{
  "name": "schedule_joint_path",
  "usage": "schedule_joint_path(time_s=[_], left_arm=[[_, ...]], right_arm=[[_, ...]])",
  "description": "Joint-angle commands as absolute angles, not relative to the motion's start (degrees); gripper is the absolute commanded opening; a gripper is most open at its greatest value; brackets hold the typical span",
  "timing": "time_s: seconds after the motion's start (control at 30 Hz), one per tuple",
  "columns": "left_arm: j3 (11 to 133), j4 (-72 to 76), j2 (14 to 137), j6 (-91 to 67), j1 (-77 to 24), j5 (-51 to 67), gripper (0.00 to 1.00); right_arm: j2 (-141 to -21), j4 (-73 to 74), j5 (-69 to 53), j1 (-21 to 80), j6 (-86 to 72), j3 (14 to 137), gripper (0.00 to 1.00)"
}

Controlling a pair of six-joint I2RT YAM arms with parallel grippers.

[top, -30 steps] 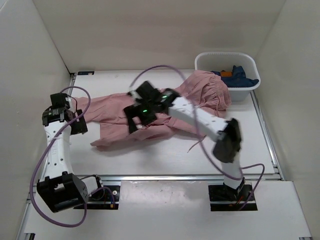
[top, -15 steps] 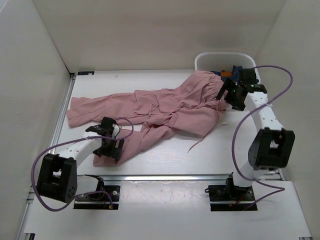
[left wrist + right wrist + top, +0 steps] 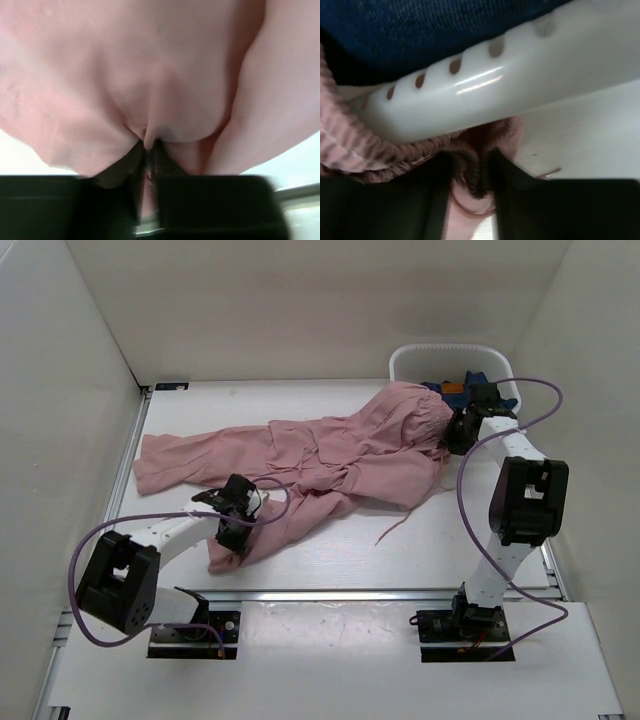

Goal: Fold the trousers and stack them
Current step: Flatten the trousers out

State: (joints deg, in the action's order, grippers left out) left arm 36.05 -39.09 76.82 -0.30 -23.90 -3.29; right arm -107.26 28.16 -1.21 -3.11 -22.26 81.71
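The dusty-pink trousers [image 3: 320, 455] lie spread across the table, legs to the left, gathered waistband at the right against the basket. My left gripper [image 3: 236, 530] is shut on the hem of the near leg; in the left wrist view [image 3: 150, 145] a pinch of pink fabric [image 3: 165, 90] rises between the dark fingers. Over at the waistband, my right gripper [image 3: 458, 432] is shut on the ribbed elastic [image 3: 350, 150], which bunches between its fingers [image 3: 472, 172] just under the basket rim.
A white plastic basket [image 3: 420, 360] stands at the back right and holds a dark navy-blue garment [image 3: 480, 392] with an orange tag; its perforated rim [image 3: 485, 85] is right above my right gripper. White walls enclose the table. A drawstring [image 3: 392, 530] trails on the table.
Both grippers went from open to shut on the trousers. The left one moved right onto the near leg's hem, which has lifted and bunched; the right one closed in on the waistband by the basket.
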Motion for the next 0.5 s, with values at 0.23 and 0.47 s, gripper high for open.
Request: schedule_joint_path(time_s=[0.23, 0.47], left_arm=[[36.8, -41.5, 74.8, 0.0, -10.5, -14.8, 0.14], [61.1, -56.3, 65.8, 0.0, 17.4, -19.8, 0.14]], right_arm=[[-88.8, 32.6, -3.5, -2.2, -23.8, 80.0, 0.0], [-71.6, 53.2, -4.6, -1.6, -27.3, 88.2, 0.0]])
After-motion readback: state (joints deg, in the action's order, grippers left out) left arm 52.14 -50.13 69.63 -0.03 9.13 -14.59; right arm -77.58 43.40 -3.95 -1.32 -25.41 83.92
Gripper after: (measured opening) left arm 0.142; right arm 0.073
